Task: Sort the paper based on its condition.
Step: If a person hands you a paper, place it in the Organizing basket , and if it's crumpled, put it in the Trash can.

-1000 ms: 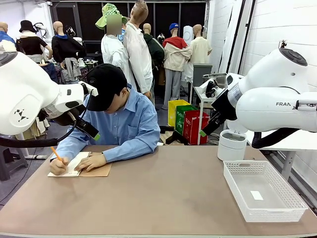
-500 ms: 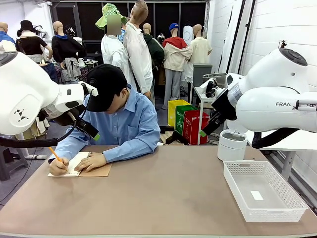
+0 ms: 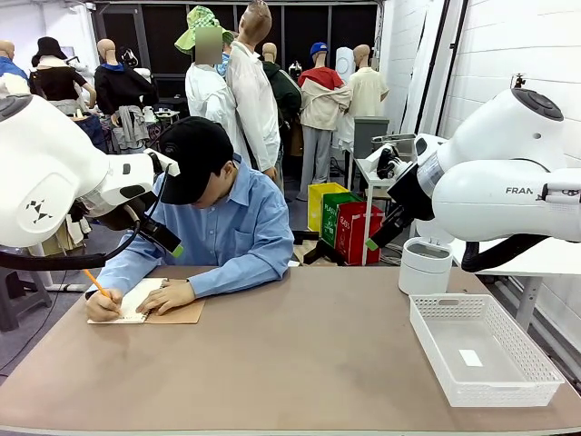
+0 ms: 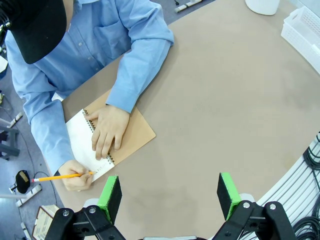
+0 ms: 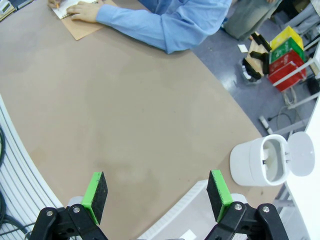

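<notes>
Paper (image 4: pixel 80 136) lies apart from left fingers (image 4: pixel 110 196), under person's hand (image 4: pixel 107 132).

Writing hand (image 3: pixel 103 307) slightly farther left

The brown table (image 3: pixel 300 354) carries an open spiral notebook (image 3: pixel 177 313), a white basket (image 3: pixel 504 393) and a white bin (image 3: pixel 425 268).

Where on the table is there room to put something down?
The middle of the table is free, from the notebook across to the white basket, down to the near edge. Crowded: the far left, where the person writes, and the right side with basket and white bin.
</notes>
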